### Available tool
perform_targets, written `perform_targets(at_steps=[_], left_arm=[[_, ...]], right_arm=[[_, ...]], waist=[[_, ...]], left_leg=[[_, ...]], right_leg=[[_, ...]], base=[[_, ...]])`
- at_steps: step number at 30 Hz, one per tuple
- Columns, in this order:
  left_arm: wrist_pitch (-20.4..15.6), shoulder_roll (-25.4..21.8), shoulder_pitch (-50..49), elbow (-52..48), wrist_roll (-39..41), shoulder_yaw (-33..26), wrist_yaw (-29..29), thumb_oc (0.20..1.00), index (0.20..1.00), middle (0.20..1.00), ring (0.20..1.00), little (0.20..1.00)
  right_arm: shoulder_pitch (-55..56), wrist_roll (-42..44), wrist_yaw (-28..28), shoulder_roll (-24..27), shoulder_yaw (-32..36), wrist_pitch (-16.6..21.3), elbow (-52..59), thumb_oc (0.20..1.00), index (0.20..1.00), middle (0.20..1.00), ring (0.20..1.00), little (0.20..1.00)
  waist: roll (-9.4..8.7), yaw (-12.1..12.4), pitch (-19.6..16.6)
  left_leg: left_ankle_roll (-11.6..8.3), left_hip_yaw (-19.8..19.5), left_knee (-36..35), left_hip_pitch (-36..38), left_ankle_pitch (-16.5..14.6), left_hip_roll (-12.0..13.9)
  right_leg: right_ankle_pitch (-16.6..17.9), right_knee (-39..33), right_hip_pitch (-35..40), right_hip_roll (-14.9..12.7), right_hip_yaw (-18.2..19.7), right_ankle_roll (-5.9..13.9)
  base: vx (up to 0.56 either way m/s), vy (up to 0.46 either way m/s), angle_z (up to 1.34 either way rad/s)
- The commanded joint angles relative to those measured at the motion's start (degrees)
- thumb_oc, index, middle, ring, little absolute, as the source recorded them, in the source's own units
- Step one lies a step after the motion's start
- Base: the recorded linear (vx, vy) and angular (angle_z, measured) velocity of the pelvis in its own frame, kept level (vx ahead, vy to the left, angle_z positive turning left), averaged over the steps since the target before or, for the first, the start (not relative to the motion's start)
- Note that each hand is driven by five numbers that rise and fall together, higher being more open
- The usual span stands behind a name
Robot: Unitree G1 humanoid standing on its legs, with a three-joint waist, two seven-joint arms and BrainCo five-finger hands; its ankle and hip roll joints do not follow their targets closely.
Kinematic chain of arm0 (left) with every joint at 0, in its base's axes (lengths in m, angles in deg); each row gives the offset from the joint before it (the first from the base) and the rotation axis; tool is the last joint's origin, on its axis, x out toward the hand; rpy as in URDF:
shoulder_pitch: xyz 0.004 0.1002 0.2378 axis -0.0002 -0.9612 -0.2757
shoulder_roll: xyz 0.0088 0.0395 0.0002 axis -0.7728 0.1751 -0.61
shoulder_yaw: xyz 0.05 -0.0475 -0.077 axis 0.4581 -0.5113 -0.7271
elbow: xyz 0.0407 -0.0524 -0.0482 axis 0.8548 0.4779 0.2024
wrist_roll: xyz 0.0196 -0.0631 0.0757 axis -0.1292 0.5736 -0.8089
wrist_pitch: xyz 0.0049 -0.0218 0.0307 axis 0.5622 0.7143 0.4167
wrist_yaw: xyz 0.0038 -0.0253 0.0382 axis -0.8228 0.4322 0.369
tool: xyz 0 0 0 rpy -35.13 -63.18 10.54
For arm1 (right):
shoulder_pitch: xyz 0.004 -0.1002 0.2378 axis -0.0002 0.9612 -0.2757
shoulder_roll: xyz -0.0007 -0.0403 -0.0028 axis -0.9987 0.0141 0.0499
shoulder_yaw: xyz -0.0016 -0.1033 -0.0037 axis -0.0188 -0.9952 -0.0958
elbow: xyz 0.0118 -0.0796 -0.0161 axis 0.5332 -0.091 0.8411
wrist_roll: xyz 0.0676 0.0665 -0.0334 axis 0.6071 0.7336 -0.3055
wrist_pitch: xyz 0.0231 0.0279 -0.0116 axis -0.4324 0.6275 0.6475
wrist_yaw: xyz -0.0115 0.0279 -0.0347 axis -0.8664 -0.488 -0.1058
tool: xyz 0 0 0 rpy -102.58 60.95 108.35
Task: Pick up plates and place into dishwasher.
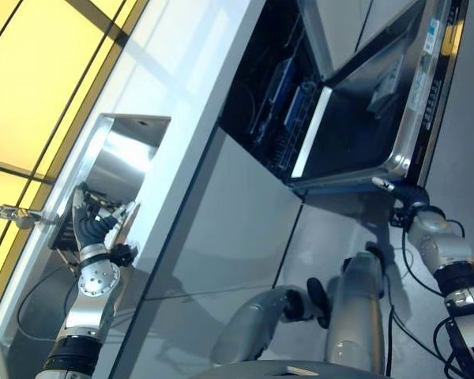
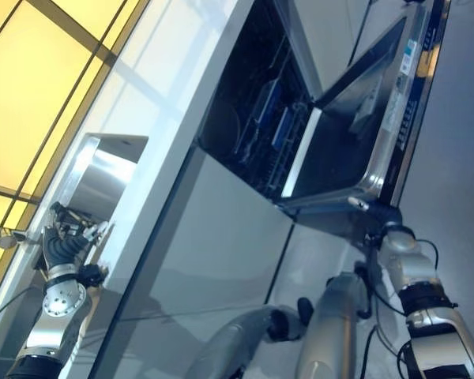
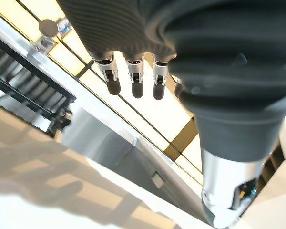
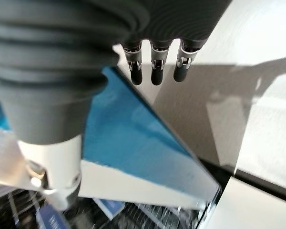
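My left hand (image 1: 93,230) hangs over the steel sink (image 1: 126,154) at the counter's left end. Its fingers (image 3: 133,82) are relaxed and hold nothing. A pale curved edge, perhaps a plate (image 1: 125,217), stands beside those fingers; I cannot tell more. The dishwasher (image 1: 276,87) is open under the counter, its door (image 1: 363,118) folded down. Inside are wire racks with blue parts (image 1: 291,103). My right hand (image 1: 403,201) is at the door's near corner, one fingertip against the rim. Its fingers (image 4: 155,71) are loose beside the door's near side edge, holding nothing.
A dark wire dish rack (image 3: 31,93) sits in the sink. A chrome tap (image 1: 12,212) stands behind it. The white counter (image 1: 197,95) runs between sink and dishwasher, with grey cabinet fronts (image 1: 237,229) below. Yellow wall panels (image 1: 39,71) lie behind.
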Motion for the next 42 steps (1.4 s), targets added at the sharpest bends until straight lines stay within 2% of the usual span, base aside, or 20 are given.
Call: perform_targets(at_steps=[1, 5, 8, 14, 15, 17, 20, 25, 28, 30, 32, 42], left_arm=[[1.41, 2.26, -0.89, -0.78, 0.89, 4.90, -1.33, 1.000, 1.000, 1.000, 1.000, 1.000], [1.45, 0.84, -0.43, -0.67, 1.35, 4.53, -2.36, 1.000, 1.000, 1.000, 1.000, 1.000], [1.39, 0.11, -0.62, -0.80, 1.98, 3.57, -2.75, 1.000, 1.000, 1.000, 1.000, 1.000], [1.71, -1.75, 0.12, 0.02, 3.08, 1.79, -3.90, 1.000, 1.000, 1.000, 1.000, 1.000], [1.61, -2.18, 0.46, 0.39, 3.05, 1.48, -4.03, 1.000, 1.000, 1.000, 1.000, 1.000], [1.49, -2.76, 0.61, 0.81, 3.45, 0.92, -4.40, 1.000, 1.000, 1.000, 1.000, 1.000], [1.93, -4.01, 0.89, 0.83, 2.92, -0.06, -4.56, 1.000, 1.000, 1.000, 1.000, 1.000], [1.82, -5.63, 0.98, 1.47, 0.53, -1.70, -5.23, 1.000, 1.000, 1.000, 1.000, 1.000], [2.26, -5.71, 0.70, 1.64, -1.19, -2.63, -6.18, 1.000, 1.000, 1.000, 1.000, 1.000], [2.31, -5.44, 0.39, 1.71, -1.53, -3.18, -6.70, 1.000, 1.000, 1.000, 1.000, 1.000], [2.48, -4.52, -0.19, 2.39, -3.51, -3.83, -8.03, 1.000, 1.000, 1.000, 1.000, 1.000], [-0.15, -1.29, -1.95, 4.50, -5.55, -4.89, -10.31, 1.000, 1.000, 1.000, 1.000, 1.000]], right_arm=[[-18.35, 0.25, 5.12, -0.21, -2.70, 4.84, 9.62, 1.000, 1.000, 1.000, 1.000, 1.000], [-20.47, -0.78, 6.42, -1.75, -5.03, 5.00, 11.87, 1.000, 1.000, 1.000, 1.000, 1.000], [-20.48, -2.76, 9.93, -2.71, -6.59, 4.80, 14.55, 1.000, 1.000, 1.000, 1.000, 1.000], [-19.17, -6.17, 15.72, -5.08, -10.48, 7.03, 22.21, 1.000, 1.000, 1.000, 1.000, 1.000], [-19.03, -6.85, 16.73, -5.92, -11.37, 7.81, 24.35, 1.000, 1.000, 1.000, 1.000, 1.000], [-18.68, -7.48, 17.87, -6.91, -11.96, 9.21, 25.81, 1.000, 1.000, 1.000, 1.000, 1.000], [-17.50, -8.10, 19.11, -8.55, -12.40, 11.61, 28.28, 1.000, 1.000, 1.000, 1.000, 1.000], [-13.79, -8.95, 17.95, -11.43, -12.38, 16.12, 30.46, 1.000, 1.000, 1.000, 1.000, 1.000], [-11.59, -9.00, 16.55, -12.12, -12.32, 17.05, 31.86, 1.000, 1.000, 1.000, 1.000, 1.000], [-10.64, -9.29, 16.44, -12.29, -12.03, 17.39, 32.30, 1.000, 1.000, 1.000, 1.000, 1.000], [-8.79, -9.23, 15.23, -12.56, -11.75, 16.99, 33.49, 1.000, 1.000, 1.000, 1.000, 1.000], [-5.27, -6.95, 16.42, -12.77, -9.90, 17.78, 35.51, 1.000, 1.000, 1.000, 1.000, 1.000]], waist=[[2.30, 2.37, 6.83], [1.53, 3.12, 7.27], [0.59, 3.78, 7.28], [-2.65, 4.95, 6.53], [-4.01, 5.54, 5.98], [-5.43, 6.27, 5.23], [-8.61, 7.66, 3.77], [-14.74, 10.30, 0.00], [-17.58, 11.68, -3.25], [-18.77, 12.31, -4.94], [-20.78, 13.53, -8.31], [-24.96, 15.58, -14.25]], left_leg=[[-1.84, 0.85, 5.09, -1.39, -3.06, -0.54], [-1.74, 0.36, 4.89, -1.35, -2.73, -0.26], [-1.58, -0.29, 3.78, -0.34, -2.32, 0.02], [-1.49, -1.51, 1.65, 1.98, -1.61, 1.36], [-1.09, -1.41, 0.56, 2.16, -0.27, 1.71], [-1.07, -2.09, -0.51, 3.28, -0.08, 1.99], [-1.04, -3.43, -2.22, 5.10, 0.23, 2.70], [-1.24, -6.60, -6.07, 8.71, 1.00, 3.55], [-1.73, -8.29, -8.97, 11.22, 1.75, 3.99], [-1.93, -9.04, -11.28, 12.72, 2.53, 4.06], [-2.17, -9.83, -15.33, 15.94, 3.01, 4.36], [-2.56, -11.69, -24.09, 22.68, 4.56, 5.37]], right_leg=[[-1.86, -2.97, 3.59, 0.39, 1.51, -0.60], [-1.18, -3.71, 4.12, 0.69, 0.98, -0.43], [-0.48, -5.35, 5.64, 0.81, 0.28, -0.21], [1.47, -9.90, 9.89, 0.94, -1.81, 0.54], [3.46, -12.40, 11.08, 0.97, -2.72, 0.51], [4.17, -14.49, 13.13, 1.18, -3.76, 0.88], [5.65, -18.50, 16.97, 1.75, -5.67, 1.67], [8.19, -26.80, 24.49, 3.83, -8.76, 2.60], [9.14, -31.86, 28.99, 5.52, -10.06, 2.82], [9.62, -34.21, 30.78, 6.18, -10.40, 2.95], [9.95, -38.03, 34.06, 7.44, -10.85, 3.37], [12.04, -44.35, 39.22, 9.24, -12.43, 4.75]], base=[[0.02, -0.039, 0.09], [0.02, -0.033, 0.04], [0.03, -0.022, 0.10], [0.01, -0.054, 0.04], [-0.06, -0.082, 0.13], [-0.01, -0.115, -0.09], [0.03, -0.156, 0.13], [0.05, -0.182, 0.35], [0.11, -0.140, 0.27], [0.09, -0.045, 0.28], [0.15, -0.044, 0.20], [0.01, 0.024, 0.26]])
